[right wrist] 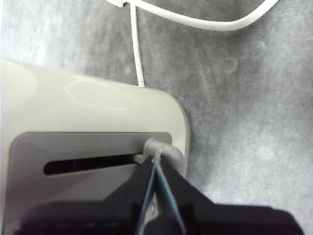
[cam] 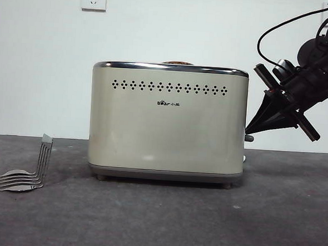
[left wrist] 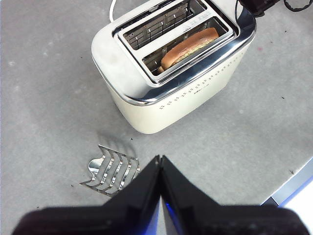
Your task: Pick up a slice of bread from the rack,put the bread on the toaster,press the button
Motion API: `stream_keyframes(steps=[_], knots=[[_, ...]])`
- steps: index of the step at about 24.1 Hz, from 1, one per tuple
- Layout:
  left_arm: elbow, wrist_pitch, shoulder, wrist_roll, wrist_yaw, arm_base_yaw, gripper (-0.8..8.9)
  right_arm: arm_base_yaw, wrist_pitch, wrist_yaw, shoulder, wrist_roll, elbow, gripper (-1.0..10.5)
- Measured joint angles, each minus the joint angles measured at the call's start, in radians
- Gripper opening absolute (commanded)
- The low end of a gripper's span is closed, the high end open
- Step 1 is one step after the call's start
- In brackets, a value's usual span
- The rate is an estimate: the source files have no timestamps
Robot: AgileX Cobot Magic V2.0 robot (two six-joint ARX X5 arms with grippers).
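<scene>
A: Toaster (cam: 168,123) stands mid-table, long axis parallel to the front edge; slice of bread (left wrist: 190,46) sits in one slot. The rack (cam: 21,164) near the left edge is bare.

B: And the button (right wrist: 159,148)?

A: On the narrow end facing the right edge, low in its slot. Right gripper (right wrist: 156,159), jaws closed and empty, touches it from above. Left gripper (left wrist: 160,161), also closed and empty, hangs well apart.

Right arm enters from the upper right of the front view, dark and bulky, angled down and inward. Right gripper (cam: 248,130) points its tip down-left, jaws pressed together to a single point; its wrist view shows the closed tip (right wrist: 156,157) in contact with a surface. Left gripper (left wrist: 160,159) held high, pointing downward, jaws closed flush together, holding nothing.
</scene>
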Motion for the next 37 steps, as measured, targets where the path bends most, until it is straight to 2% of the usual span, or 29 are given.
stream_keyframes(steps=[4, 25, 28, 37], knots=[[0.000, 0.000, 0.000, 0.000, 0.000, 0.000, -0.08, 0.022, -0.002, 0.041, -0.003, -0.004, 0.004, -0.1], [0.000, 0.000, 0.000, 0.000, 0.000, 0.000, -0.08, 0.029, 0.005, 0.040, -0.004, -0.003, 0.018, -0.1], [0.000, 0.000, 0.000, 0.000, 0.000, 0.000, -0.08, 0.031, -0.017, 0.092, -0.038, -0.003, 0.019, -0.1], [0.000, 0.000, 0.000, 0.005, 0.000, 0.000, -0.08, 0.032, -0.072, 0.109, -0.246, -0.004, 0.018, -0.1]])
